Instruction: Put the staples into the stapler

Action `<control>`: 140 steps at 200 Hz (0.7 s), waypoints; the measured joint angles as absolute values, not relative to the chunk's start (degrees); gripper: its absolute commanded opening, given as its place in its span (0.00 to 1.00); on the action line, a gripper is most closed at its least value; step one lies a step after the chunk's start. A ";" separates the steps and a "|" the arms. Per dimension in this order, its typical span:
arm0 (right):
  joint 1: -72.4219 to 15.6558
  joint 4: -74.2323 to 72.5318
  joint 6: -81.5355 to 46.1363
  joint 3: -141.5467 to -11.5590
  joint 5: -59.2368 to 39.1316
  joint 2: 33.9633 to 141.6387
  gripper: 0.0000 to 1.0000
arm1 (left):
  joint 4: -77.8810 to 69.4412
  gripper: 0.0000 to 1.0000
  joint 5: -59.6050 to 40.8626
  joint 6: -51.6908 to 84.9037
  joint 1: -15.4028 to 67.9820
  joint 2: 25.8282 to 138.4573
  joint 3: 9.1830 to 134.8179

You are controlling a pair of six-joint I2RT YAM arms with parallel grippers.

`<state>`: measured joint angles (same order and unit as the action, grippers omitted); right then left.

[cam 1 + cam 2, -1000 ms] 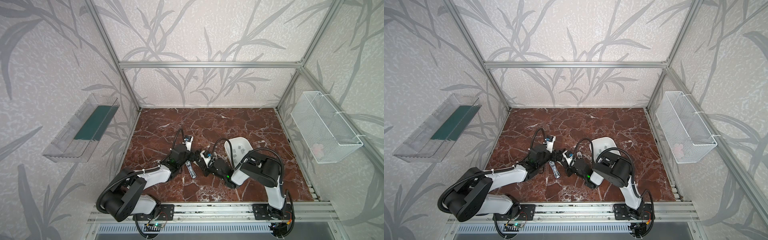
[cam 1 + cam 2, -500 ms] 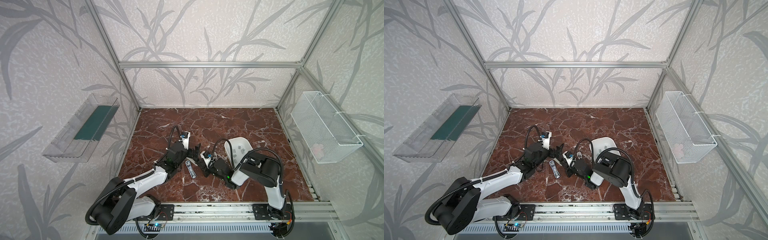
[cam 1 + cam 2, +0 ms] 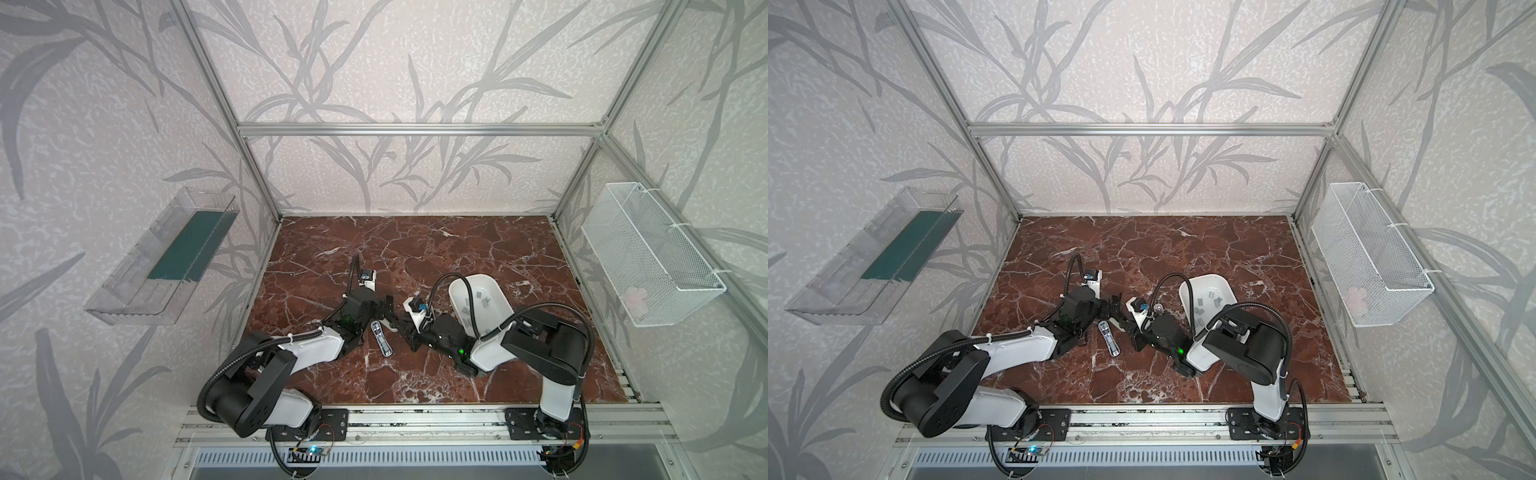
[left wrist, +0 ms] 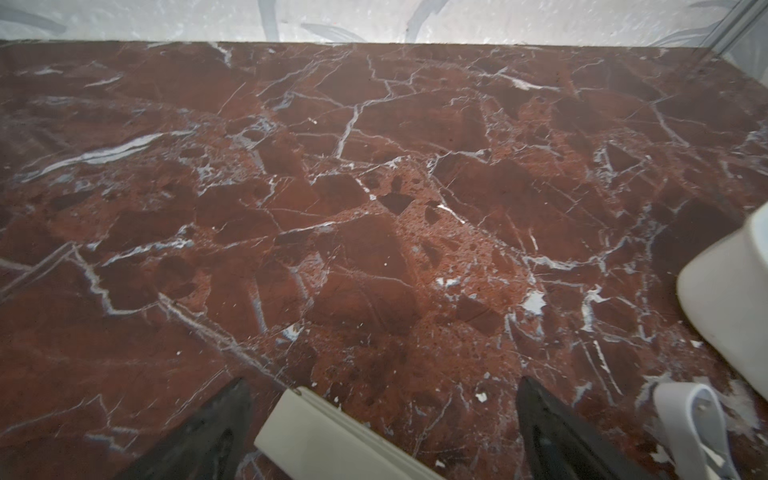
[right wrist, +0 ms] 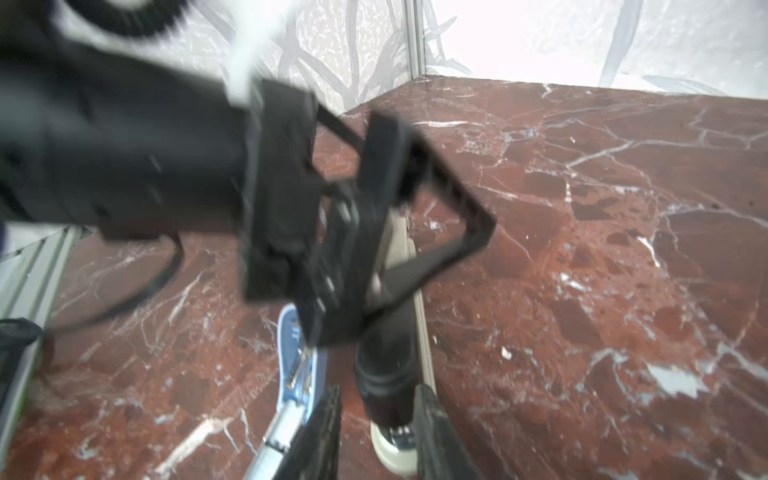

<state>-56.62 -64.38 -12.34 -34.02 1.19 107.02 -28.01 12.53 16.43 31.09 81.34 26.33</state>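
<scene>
One red marble table [image 3: 415,257] fills the scene, and everything of the task is set on it. Two arms are counted, the left arm [image 3: 307,353] and the right arm [image 3: 540,345]. Both are stretched low toward the middle, so that their grippers meet over the work. One clear shelf [image 3: 162,257] and one wire basket [image 3: 648,253] are hung on the side walls, well apart from the work and seemingly not needed for it. One white tray [image 3: 500,305] is stood just beside the right arm, presumably so that its contents can be reached without a long swing. One stapler [image 3: 380,338] lies on the table between the two grippers. A separate blue and silver object lies beside it. The left gripper [image 4: 383,381] is spread to its full width, with nothing clasped. The right gripper [image 5: 379,388] is narrowed around the cream and black stapler, probably to steady it. Whether the stapler is actually clamped cannot be told, since a gap shows at one finger. The staples [image 3: 1200,311] lie in the tray. At least six grey strips can be counted, others are possibly hidden by cable and arm, and none is seen in either gripper.
</scene>
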 measured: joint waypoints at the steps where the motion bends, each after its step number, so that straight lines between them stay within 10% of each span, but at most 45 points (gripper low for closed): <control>1: -56.62 -64.23 -12.34 -34.13 1.19 106.98 0.31 | -27.99 0.99 12.64 16.49 31.05 81.45 26.33; 140: -56.73 -50.04 -10.90 -44.21 2.48 108.73 0.25 | -30.48 0.99 14.92 19.75 28.05 87.15 26.52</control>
